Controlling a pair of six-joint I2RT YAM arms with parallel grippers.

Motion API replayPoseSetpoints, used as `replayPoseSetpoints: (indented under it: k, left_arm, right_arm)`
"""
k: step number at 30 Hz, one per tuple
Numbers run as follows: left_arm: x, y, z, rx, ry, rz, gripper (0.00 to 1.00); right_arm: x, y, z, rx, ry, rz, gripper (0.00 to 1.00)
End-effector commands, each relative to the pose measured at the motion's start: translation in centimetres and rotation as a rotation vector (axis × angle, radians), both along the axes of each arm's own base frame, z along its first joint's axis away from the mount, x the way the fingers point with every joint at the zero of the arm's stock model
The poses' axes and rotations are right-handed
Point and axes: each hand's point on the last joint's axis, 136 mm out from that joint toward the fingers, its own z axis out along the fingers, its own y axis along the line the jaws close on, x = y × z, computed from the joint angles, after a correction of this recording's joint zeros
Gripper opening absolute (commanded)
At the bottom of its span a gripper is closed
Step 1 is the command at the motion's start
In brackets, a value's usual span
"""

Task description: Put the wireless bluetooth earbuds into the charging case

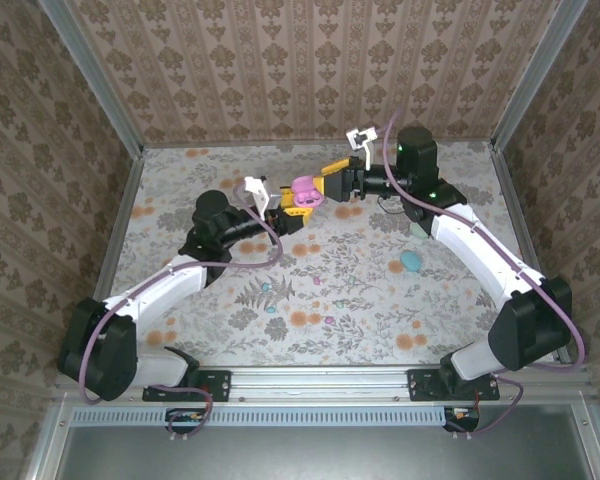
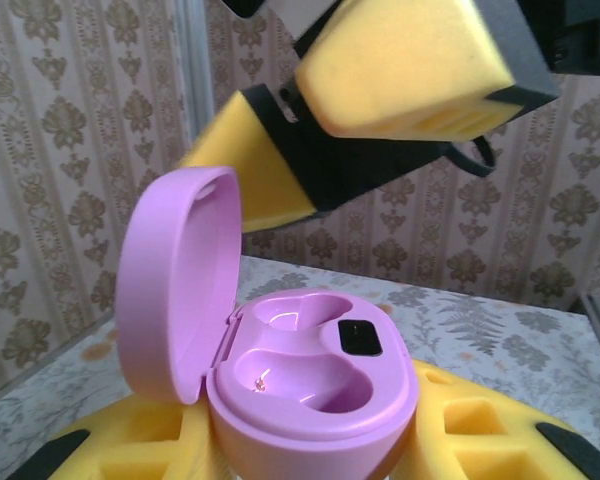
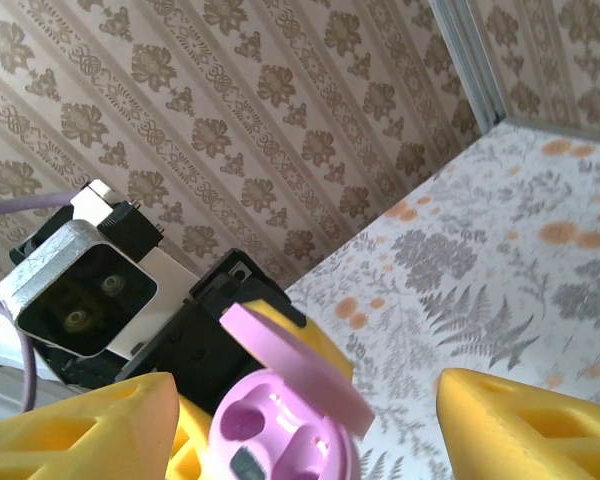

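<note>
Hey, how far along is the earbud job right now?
Done: the pink charging case is held off the mat, with its lid open. In hand: the left pincer grips the case while the right pincer stands open around the lid. Left: both wells are empty, and small earbuds lie on the mat, none picked up.

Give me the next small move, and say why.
Probably pull the right claw back from the pink case and down to a pink earbud on the mat: the left claw holds the case open, both wells empty.
</note>
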Motion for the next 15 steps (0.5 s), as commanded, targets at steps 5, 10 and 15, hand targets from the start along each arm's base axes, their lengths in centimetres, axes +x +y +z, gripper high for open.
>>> replayPoseSetpoints:
  k: [5, 10, 15]
  left_arm:
    - [0.2, 0.8, 2.0, -0.055, -0.117, 0.075, 0.33]
    - [0.0, 0.7, 2.1, -0.061, -0.126, 0.063, 0.33]
    - [-0.1, 0.6, 2.3, -0.061, -0.133, 0.051, 0.33]
  right_arm:
    - [-1.3, -0.9, -0.7, 0.009, 0.217, -0.045, 0.66]
    - [-1.0, -0.1, -1.5, 0.065, 0.382, -0.023, 0.57]
    - [-0.8, 0.5, -1.8, 0.092, 0.456, 0.009, 0.55]
